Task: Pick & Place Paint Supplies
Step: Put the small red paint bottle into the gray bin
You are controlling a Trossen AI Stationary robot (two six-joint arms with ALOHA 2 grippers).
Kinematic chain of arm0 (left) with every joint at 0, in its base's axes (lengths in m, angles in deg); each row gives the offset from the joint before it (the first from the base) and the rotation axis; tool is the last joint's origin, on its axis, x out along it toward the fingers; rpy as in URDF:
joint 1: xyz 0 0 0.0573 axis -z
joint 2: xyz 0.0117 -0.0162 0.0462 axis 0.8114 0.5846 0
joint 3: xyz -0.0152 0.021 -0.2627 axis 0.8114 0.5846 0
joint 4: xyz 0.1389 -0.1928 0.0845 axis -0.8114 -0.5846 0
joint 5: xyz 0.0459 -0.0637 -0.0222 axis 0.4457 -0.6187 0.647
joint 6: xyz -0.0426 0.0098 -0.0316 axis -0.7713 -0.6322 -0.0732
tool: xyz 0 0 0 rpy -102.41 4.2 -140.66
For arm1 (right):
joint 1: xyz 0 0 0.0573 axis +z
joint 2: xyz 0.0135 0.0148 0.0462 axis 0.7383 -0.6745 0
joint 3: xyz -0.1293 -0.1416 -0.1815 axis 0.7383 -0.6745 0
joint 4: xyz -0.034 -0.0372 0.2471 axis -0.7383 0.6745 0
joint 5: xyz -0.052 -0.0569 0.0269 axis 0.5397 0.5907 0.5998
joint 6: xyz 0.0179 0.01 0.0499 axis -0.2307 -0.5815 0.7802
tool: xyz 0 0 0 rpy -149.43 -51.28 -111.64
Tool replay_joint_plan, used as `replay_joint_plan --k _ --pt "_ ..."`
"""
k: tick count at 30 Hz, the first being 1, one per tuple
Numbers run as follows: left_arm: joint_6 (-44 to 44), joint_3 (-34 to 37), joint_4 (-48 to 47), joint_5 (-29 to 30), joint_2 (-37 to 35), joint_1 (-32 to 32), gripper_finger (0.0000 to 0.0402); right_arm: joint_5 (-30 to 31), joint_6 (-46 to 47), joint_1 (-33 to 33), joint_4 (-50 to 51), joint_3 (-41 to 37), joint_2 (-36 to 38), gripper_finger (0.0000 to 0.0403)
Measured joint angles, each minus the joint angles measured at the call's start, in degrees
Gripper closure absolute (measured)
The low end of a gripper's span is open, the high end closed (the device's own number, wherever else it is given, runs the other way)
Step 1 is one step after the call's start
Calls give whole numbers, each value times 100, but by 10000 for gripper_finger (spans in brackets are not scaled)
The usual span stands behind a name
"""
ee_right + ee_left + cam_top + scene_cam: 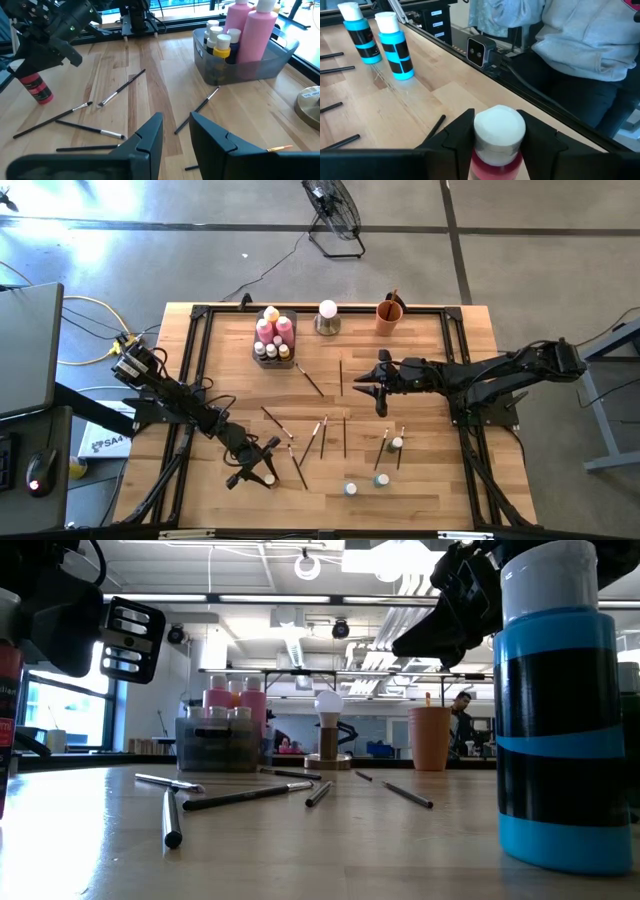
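Brushes (pixel 322 438) lie scattered across the middle of the wooden table (pixel 420 490), and only the high view takes in the full spread, with three tiny white-capped bottles (pixel 381 479) standing near the front edge and the grey tray (pixel 272 352) of pink and yellow bottles (pixel 284 330) at the back beside a white ball on a metal base (pixel 327 316) and an orange cup (pixel 389 316). That overhead picture is too coarse to show what the left gripper (pixel 262 472) is doing; the left wrist view shows it: its two dark fingers (pixel 454 136) pinch a small red bottle (pixel 498 137) just under its white cap, standing on the wood. From the right wrist view the same bottle shows with a red body, upright, with the left gripper over it, well apart from the tray. The right gripper (pixel 175 132) hangs above bare wood and brushes, its fingers slightly apart and gripping nothing. Two blue-and-black bottles (pixel 395 46) stand close together in the left wrist view; the low view has one looming at its edge. In front of the table a person in a grey top (pixel 580 30) sits close, and the low view looks across into a wide hall with ceiling lights. A floor fan (pixel 335 210) stands on the concrete beyond the table.
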Motion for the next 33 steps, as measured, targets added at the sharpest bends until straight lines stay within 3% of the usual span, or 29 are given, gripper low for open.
replay_joint_plan --k 9,18,23,28,33 --pt "-89 0 -6 407 -17 -2 287 -2 25 1 -2 1 0 312" --pt "-728 0 58 646 -22 -2 266 -7 20 1 123 -1 2 312" --pt "-709 0 105 710 -129 -2 281 -4 7 1 129 -1 0 312" --pt "-682 0 -101 1009 -608 -5 282 -4 7 1 127 1 0 312" --pt "-672 0 -1335 1667 -1553 -4 273 -4 7 1 128 0 1 312"
